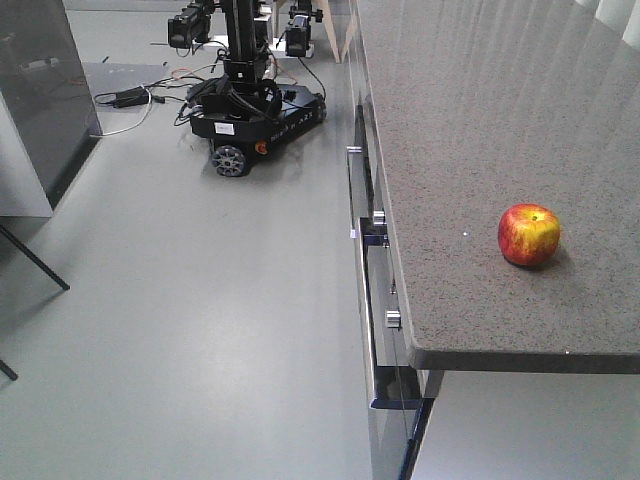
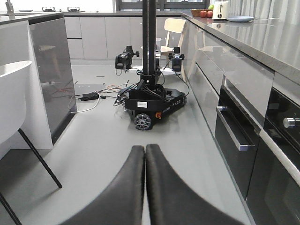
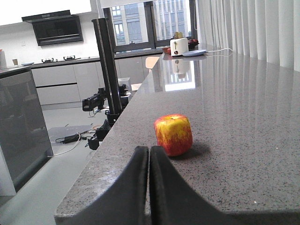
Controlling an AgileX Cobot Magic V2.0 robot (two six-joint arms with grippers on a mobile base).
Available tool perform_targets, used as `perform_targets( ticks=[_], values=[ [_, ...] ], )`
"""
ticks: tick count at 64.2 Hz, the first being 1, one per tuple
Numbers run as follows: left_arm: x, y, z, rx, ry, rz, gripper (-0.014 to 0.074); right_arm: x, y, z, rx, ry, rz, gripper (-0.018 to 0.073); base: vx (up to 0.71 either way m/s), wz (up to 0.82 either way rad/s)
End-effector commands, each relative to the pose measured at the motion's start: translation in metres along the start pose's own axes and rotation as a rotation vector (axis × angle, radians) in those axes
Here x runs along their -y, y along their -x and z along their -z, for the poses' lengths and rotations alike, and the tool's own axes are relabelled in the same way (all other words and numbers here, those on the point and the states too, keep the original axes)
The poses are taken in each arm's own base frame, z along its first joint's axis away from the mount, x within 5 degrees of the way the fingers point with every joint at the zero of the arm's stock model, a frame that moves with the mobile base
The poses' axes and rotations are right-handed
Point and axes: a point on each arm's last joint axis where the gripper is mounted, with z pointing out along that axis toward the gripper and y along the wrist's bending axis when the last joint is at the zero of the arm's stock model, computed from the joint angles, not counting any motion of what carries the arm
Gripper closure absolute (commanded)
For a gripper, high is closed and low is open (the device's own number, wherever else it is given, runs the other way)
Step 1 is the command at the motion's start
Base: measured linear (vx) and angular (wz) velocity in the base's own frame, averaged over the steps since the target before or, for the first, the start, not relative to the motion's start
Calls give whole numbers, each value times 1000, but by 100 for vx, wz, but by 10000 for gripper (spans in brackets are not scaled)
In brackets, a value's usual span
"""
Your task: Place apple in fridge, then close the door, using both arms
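The apple, red blending into yellow, sits upright on the speckled grey counter, near its front corner. In the right wrist view the apple lies just beyond and slightly right of my right gripper, which is shut with nothing in it and hovers low over the counter's near edge. My left gripper is shut and empty, held over the grey floor beside the cabinet fronts. The fridge and its door are out of view. Neither gripper shows in the exterior view.
A separate black wheeled-base robot stands on the floor ahead, with cables beside it. Oven fronts with protruding handles line the right. A grey cabinet block and a white chair stand left. A toaster sits at the counter's far end.
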Motion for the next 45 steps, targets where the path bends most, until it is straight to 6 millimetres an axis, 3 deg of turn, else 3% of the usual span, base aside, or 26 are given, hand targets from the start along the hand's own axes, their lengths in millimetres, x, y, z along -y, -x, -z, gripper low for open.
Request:
perform_targets(
  ticks=[1,45],
  values=[
    [2,-3,-1,54,-25,1,602,-2,5,-1,56,24,23,564,0,0],
    [2,-3,-1,54,-25,1,602,-2,5,-1,56,24,23,564,0,0]
  ],
)
